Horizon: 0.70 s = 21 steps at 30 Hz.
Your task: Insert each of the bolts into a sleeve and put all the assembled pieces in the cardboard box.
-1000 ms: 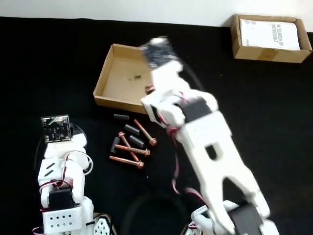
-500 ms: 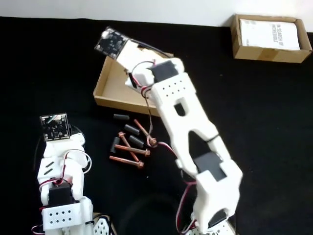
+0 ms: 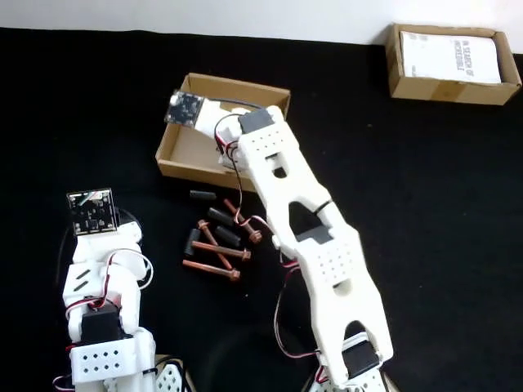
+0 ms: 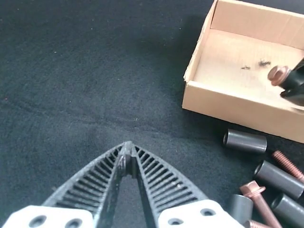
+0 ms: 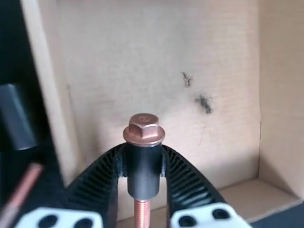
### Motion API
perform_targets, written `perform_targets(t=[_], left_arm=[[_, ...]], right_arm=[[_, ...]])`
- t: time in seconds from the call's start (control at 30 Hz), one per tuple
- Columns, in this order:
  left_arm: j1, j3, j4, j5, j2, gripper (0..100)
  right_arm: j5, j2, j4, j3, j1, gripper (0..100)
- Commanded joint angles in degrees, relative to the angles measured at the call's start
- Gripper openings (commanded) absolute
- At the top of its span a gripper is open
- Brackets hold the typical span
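My right gripper [image 5: 142, 164] is shut on an assembled bolt and sleeve [image 5: 143, 156], copper head up, held just above the floor of the cardboard box [image 5: 142, 61]. From above, that arm [image 3: 278, 180] stretches over the near wall of the cardboard box [image 3: 180, 147]. Loose copper bolts [image 3: 214, 255] and black sleeves [image 3: 219, 216] lie in a small pile in front of the box. My left gripper [image 4: 128, 154] is shut with nothing in it, low over the black table, short of the box [image 4: 223, 99] and the sleeves [image 4: 244, 141].
A second cardboard box [image 3: 409, 77] holding a white booklet stands at the back right. The left arm [image 3: 102, 286] is folded at the front left. Bare black table lies on the left and on the right.
The right arm has swung left and lowered, carrying the assembled bolt and sleeve down into the box. The left arm has stayed still.
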State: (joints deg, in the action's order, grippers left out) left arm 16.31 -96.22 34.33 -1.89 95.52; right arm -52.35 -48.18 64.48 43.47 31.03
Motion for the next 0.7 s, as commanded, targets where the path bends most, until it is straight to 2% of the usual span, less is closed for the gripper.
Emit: perform_targets(t=[0.0,0.1,0.23,0.37,0.53,0.6,0.67], left_arm=[[0.7,-1.5,-0.9,0.5,-0.1,1],[0.7,-1.5,-0.9,0.4,-0.1,1],[0.7,-1.5,-0.9,0.4,-0.1,1],[0.7,-1.5,-0.8,0.4,-0.1,1],[0.7,-1.5,-0.8,0.5,-0.1,1],[0.7,-1.5,-0.8,0.5,-0.1,1],[1.0,-1.5,-0.9,0.6,-0.1,1]], right_arm=[[-3.3,-2.2,0.3,8.7,-1.0,0.9],[-3.4,-3.1,4.2,12.5,-0.1,3.8],[-3.1,-3.1,14.5,19.6,2.7,18.7],[-2.4,-3.2,19.1,28.4,5.6,15.3],[11.2,-3.3,29.7,39.3,9.3,4.8],[18.8,-3.4,36.2,42.3,11.4,2.9],[26.2,-3.3,36.5,42.5,12.7,2.9]])
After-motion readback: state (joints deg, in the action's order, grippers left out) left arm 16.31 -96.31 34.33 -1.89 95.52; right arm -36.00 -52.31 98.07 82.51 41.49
